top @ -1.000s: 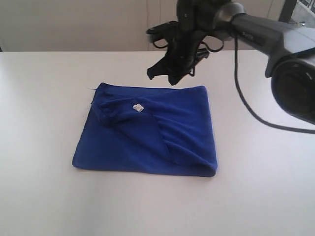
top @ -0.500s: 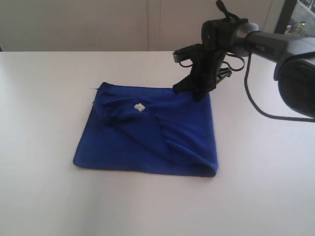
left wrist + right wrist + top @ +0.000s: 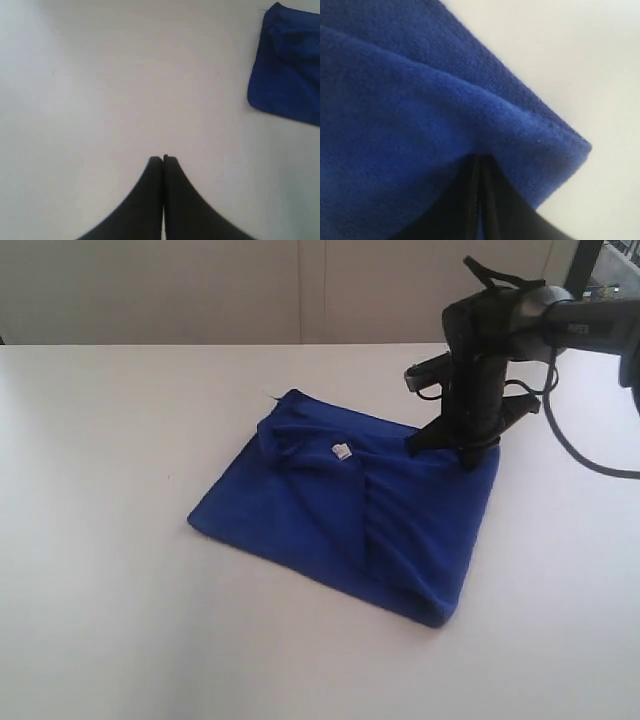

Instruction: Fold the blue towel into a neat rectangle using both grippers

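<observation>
In the exterior view the blue towel [image 3: 340, 510] lies flat on the white table [image 3: 110, 540], already folded over into a rough four-sided shape. It spreads out from beneath the right pincer [image 3: 442, 450], whose tips come down by the right-hand corner. A slanting flap crosses the top layer and a white tag [image 3: 342, 451] shows well to the left of the pincer, so the outline is not yet a clean rectangle. The cloth looks soft, light and limp. It will likely sag and crease rather than hold a line, and it should slide easily on the smooth table. The corners and the doubled edge are the best places to take hold, gathering all the layers at once. The left pincer is out of this view. In the left wrist view the left pincer [image 3: 163, 159] has its jaws pressed together with nothing between them. It hangs over bare table, with the towel [image 3: 290, 75] well apart from it and only one edge and corner showing. In the right wrist view the right pincer [image 3: 477, 161] also has its jaws pressed together. Its tips are sunk into the plush nap close to the rounded corner, and the towel [image 3: 395, 115] bulges in a thick fold around them. I judge it is pressing on the cloth rather than pinching it, since no clear bite of fabric shows between the jaws.
</observation>
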Robot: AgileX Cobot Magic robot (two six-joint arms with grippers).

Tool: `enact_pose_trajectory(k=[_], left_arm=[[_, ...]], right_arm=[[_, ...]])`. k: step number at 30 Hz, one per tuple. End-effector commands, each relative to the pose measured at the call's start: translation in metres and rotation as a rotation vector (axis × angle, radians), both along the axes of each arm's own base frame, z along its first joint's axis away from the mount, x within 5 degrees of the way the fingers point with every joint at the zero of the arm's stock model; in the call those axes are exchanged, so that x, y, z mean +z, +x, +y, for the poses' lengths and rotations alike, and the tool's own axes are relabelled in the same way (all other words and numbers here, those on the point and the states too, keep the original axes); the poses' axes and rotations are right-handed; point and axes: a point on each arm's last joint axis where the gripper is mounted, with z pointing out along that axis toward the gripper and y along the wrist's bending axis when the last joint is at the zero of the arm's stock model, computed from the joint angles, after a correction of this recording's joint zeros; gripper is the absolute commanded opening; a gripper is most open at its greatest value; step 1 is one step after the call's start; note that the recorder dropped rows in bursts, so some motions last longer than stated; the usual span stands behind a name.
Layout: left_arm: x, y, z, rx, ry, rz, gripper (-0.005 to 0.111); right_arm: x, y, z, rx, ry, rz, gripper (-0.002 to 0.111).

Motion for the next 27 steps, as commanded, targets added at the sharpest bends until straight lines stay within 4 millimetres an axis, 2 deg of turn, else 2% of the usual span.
enact_pose_trajectory(k=[1, 4, 13, 15, 18, 22, 24, 27], left_arm=[[-0.002, -0.002, -0.001, -0.006, -0.005, 0.007, 0.000], [-0.002, -0.002, -0.001, -0.006, -0.005, 0.007, 0.000], [-0.002, -0.002, -0.001, -0.006, -0.005, 0.007, 0.000], [-0.002, -0.002, -0.001, -0.006, -0.005, 0.007, 0.000], [-0.002, -0.002, -0.001, -0.006, -0.005, 0.007, 0.000], [-0.002, -0.002, -0.001, -0.006, -0.005, 0.007, 0.000], [-0.002, -0.002, -0.001, -0.006, -0.005, 0.007, 0.000], [-0.002, -0.002, -0.001, -0.006, -0.005, 0.007, 0.000]], right_arm=[[-0.011, -0.037, -0.012, -0.039, -0.010, 0.103, 0.000], [-0.005, -0.057, -0.016, -0.049, 0.001, 0.092, 0.000], [0.003, -0.134, -0.034, -0.118, 0.057, 0.035, 0.000], [0.010, -0.140, -0.034, -0.124, 0.091, -0.029, 0.000], [0.037, -0.141, -0.031, -0.112, 0.139, -0.139, 0.000], [0.083, -0.137, -0.011, -0.060, 0.207, -0.280, 0.000], [0.100, -0.134, 0.007, -0.019, 0.244, -0.318, 0.000], [0.117, -0.128, 0.046, 0.095, 0.303, -0.357, 0.000]])
